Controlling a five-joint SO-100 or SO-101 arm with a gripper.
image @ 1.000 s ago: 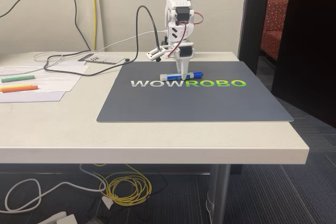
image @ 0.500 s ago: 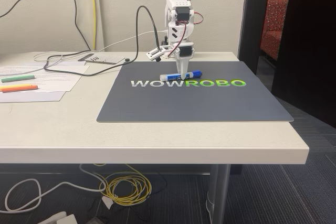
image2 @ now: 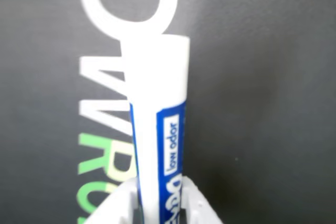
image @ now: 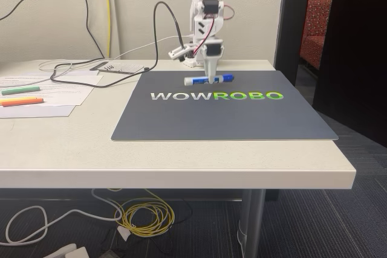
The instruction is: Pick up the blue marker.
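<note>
Pincer (image: 210, 80) of the white arm is clenched on the short, thick blue marker (image: 208, 79) with white barrel and blue cap, and holds it level a little above the dark grey mat (image: 181, 119) with the printed letters, near the far edge of the mat on the pale worktop (image: 91, 149). Seen from the wrist view, the blue marker (image2: 160, 129) sits between the two white fingers (image2: 197, 205), with its white end pointing away over the letters of the mat (image2: 262, 103).
</note>
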